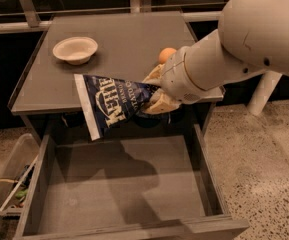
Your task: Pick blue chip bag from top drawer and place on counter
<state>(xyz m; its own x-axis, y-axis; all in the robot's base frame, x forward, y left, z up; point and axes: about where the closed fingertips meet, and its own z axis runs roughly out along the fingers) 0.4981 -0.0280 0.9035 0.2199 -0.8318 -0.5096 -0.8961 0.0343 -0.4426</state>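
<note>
My gripper (155, 95) is shut on the right end of the blue chip bag (112, 103), a dark navy bag with white "Kettle" lettering and a white sealed edge at its left. The bag hangs in the air over the front edge of the counter (119, 39), above the open top drawer (119, 184). The drawer's grey bottom is bare, with the arm's shadow on it. My large pale arm fills the upper right.
A pale shallow bowl (75, 49) sits on the counter at the left. An orange (166, 55) sits on the counter, partly behind my wrist. A clear plastic bin of clutter (9, 184) stands on the floor left of the drawer.
</note>
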